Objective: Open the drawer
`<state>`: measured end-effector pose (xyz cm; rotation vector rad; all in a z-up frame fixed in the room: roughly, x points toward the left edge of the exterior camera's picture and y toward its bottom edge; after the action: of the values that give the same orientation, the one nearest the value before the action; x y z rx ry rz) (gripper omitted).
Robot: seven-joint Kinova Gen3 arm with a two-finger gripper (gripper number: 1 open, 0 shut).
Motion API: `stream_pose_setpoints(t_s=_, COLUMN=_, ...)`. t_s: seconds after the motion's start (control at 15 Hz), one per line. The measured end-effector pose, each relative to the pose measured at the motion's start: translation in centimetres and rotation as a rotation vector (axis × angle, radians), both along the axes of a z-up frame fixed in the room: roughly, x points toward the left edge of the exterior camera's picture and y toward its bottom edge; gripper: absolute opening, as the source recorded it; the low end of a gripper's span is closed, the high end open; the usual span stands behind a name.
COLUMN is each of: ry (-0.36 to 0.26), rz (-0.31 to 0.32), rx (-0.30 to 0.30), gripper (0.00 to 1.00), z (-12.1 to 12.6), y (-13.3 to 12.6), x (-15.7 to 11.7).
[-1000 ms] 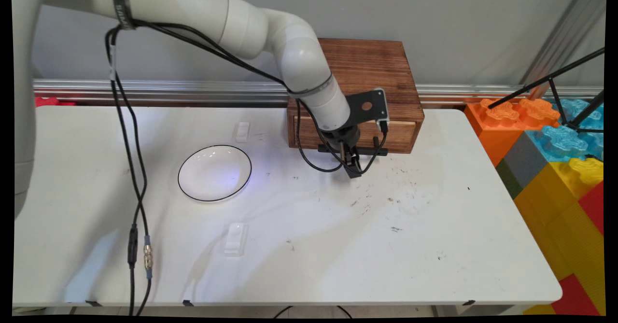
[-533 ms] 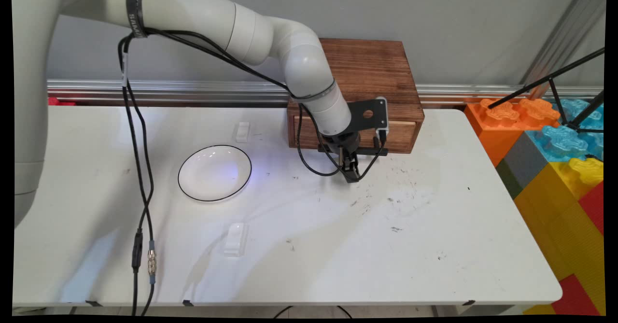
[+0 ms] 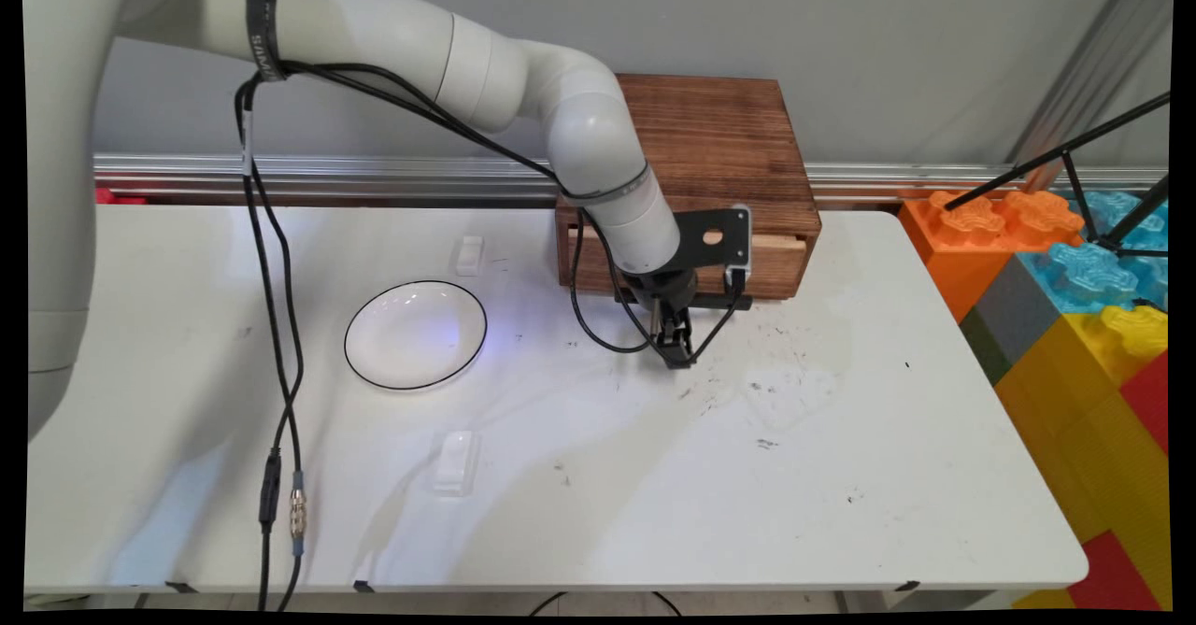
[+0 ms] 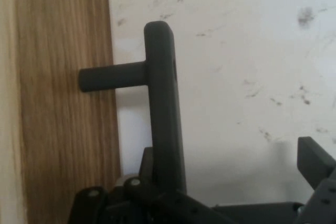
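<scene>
White surface (image 3: 841,513). Left of centre: white plate with black rim (image 3: 416,334); small white block (image 3: 468,255) far of it, another (image 3: 457,461) near of it. Centre, far edge: wooden drawer box (image 3: 719,139), black handle (image 4: 160,77) on its near face. Gripper (image 3: 677,349) points down at handle, fingers spread, bar between them, close to one finger. Right, off surface: coloured blocks (image 3: 1074,307).

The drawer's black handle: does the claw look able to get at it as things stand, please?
Probably yes. The claw is already right at the handle, in front of the wooden box's drawer. Only bare table lies around it, and nothing stands between them.
</scene>
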<state>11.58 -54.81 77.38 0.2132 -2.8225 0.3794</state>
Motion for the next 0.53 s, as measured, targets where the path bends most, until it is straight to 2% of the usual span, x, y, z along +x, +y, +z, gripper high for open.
stream_pose_setpoints(t_s=0.53, ry=0.026, rz=-0.035, rx=0.054, gripper=1.00, z=-0.7, y=3.5, x=-1.0)
